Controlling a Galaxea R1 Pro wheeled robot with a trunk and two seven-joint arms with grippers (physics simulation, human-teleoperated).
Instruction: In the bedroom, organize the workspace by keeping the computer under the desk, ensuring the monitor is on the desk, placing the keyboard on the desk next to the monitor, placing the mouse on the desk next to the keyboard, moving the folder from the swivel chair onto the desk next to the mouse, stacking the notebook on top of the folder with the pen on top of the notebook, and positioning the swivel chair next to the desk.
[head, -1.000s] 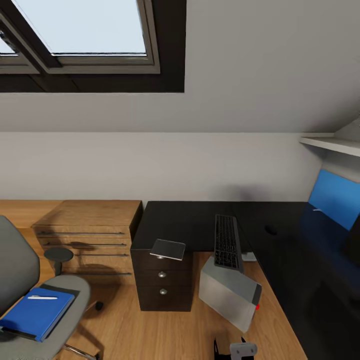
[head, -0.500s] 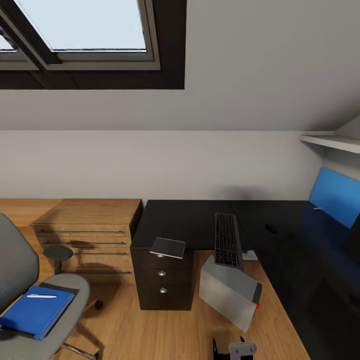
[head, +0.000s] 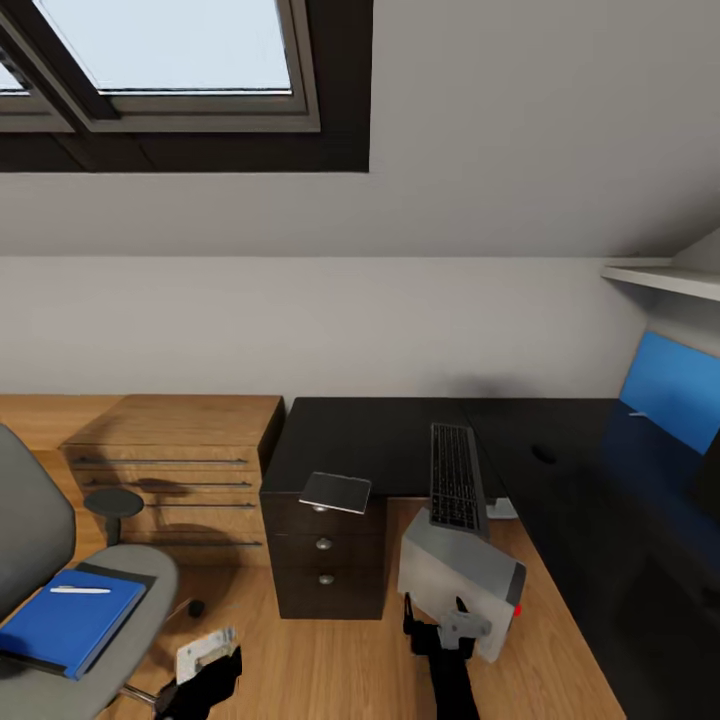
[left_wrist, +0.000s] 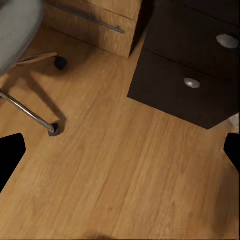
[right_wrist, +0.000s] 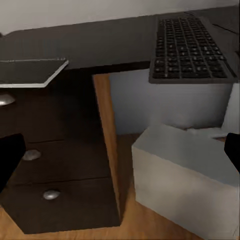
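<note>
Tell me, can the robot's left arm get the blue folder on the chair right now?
Probably yes. The left gripper hangs low over the wood floor beside the swivel chair, and the folder lies flat on the seat with the pen on top. Nothing stands between them, though the arm must rise over the seat edge.

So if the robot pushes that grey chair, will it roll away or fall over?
Probably roll. The swivel chair stands on thin metal spokes ending in small casters, on a smooth wood floor, so a gentle push should make it glide or spin. It looks unlikely to tip, since the spokes spread wide. The blue folder and white pen lie loose on the seat and might slide.
</note>
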